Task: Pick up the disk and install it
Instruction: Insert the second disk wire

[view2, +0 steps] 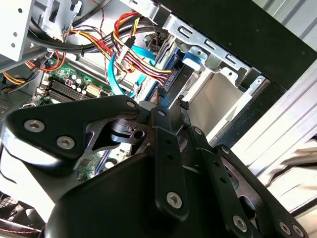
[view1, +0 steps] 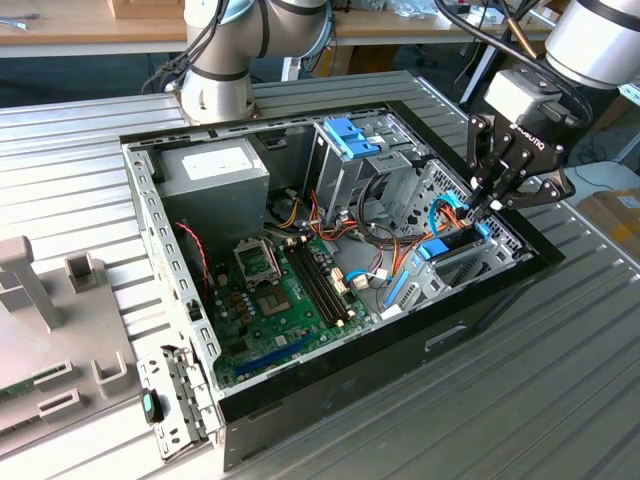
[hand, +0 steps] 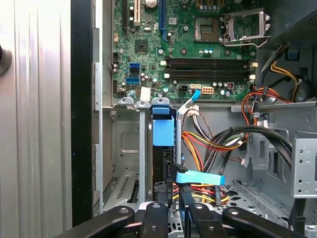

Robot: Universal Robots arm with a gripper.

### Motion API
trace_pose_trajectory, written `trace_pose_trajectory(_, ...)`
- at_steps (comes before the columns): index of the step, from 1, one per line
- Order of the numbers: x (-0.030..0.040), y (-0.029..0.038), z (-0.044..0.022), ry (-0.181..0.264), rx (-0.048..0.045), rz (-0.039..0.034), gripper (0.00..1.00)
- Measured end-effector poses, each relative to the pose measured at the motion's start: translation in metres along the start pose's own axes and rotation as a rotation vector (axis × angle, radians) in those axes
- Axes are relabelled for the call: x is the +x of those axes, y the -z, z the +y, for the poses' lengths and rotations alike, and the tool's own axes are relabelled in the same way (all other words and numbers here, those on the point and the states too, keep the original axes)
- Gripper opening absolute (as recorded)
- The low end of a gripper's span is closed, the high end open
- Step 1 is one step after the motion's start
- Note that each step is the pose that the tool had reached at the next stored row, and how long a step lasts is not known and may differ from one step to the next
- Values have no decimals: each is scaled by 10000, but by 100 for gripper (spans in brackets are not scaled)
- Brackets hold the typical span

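Inside the open PC case (view1: 540, 262), at the drive bay on the exterior view's right, the disk (hand: 163, 148) stands on edge in a slot of the silver bay. In the first wrist view it shows as a thin dark slab w/ a bright blue plastic carrier tab at its end; a 2nd blue tab (hand: 200, 178) sits just beside the fingertips. In the exterior view the disk (view1: 447, 247) shows as a blue-framed strip among bay rails, motherboard (view1: 285, 290) to its left. No label face visible, so any print on it can't be read.

Gripper (view1: 487, 207) sits right over the slot; in the first wrist view the gripper (hand: 173, 194) has its two slim fingers (hand: 161, 198) close together, above the disk's end, nothing pinched between them. The second wrist view shows the gripper (view2: 171, 101) tips close to the dark drive edge (view2: 179, 79), beside SATA + power cables (view2: 141, 59).

White lettering on the gripper body in the exterior view, reading "Robotiq". Grey PSU (view1: 215, 168) carries a white sticker, text illegible.
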State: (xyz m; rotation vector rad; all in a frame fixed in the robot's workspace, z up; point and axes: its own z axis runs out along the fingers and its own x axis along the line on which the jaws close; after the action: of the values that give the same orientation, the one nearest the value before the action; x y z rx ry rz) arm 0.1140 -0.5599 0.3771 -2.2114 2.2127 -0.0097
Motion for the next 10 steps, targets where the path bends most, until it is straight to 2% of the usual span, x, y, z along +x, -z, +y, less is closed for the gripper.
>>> trace_pose_trajectory(9,-1,0,-3,-1,-6,0,24)
trace_pose_trajectory(10,0,1,-25,-1,-75,1,24)
